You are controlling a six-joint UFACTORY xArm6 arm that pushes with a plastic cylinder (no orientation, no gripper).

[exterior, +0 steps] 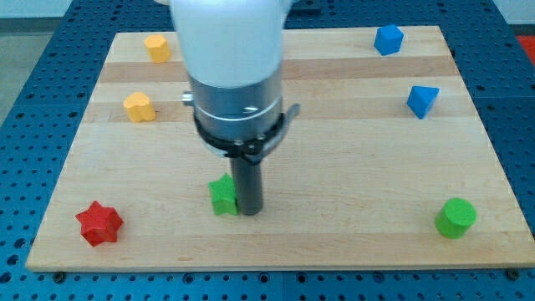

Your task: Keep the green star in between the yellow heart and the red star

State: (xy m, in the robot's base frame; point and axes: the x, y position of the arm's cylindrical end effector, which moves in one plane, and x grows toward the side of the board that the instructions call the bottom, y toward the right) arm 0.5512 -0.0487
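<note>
The green star lies on the wooden board at lower centre-left. My tip stands right against its right side, touching or nearly touching it. The red star sits near the board's bottom left corner. The yellow heart lies at the left, above the red star. The green star is to the right of both, lower than the heart and a little higher than the red star. The arm's white and grey body hides part of the board above the tip.
A yellow hexagonal block sits at the top left. A blue block is at the top right, a blue triangular block below it. A green cylinder stands at the bottom right.
</note>
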